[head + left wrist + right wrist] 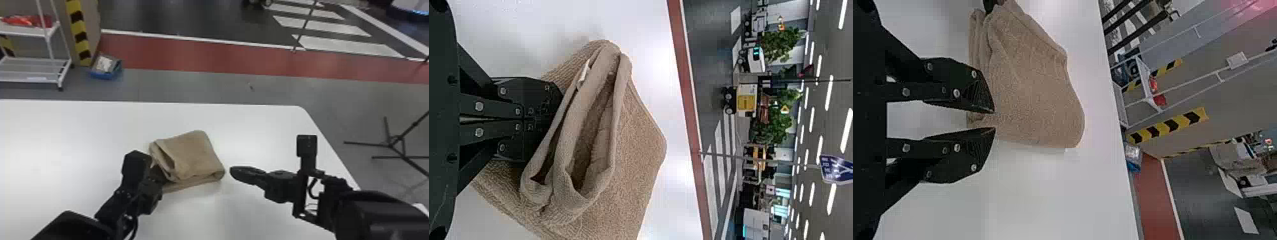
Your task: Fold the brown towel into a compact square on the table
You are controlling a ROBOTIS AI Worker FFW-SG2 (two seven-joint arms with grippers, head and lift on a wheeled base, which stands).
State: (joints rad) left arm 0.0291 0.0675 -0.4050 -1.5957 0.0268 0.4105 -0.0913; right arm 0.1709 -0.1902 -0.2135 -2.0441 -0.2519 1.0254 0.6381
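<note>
Below centre, the left gripper (pixel 160 176) pinches the folded brown towel (pixel 194 154); rightward, the right gripper (pixel 233 172) stands narrowly parted.

It's solid brown on the folded cloth towel (pixel 194 156), white across the flat worktop (pixel 63 137), black-and-yellow striped tape (pixel 78 27) beyond the worktop!

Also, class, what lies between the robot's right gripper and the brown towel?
In the head view, only a narrow strip of bare white table shows between the right gripper and the brown towel.
</note>
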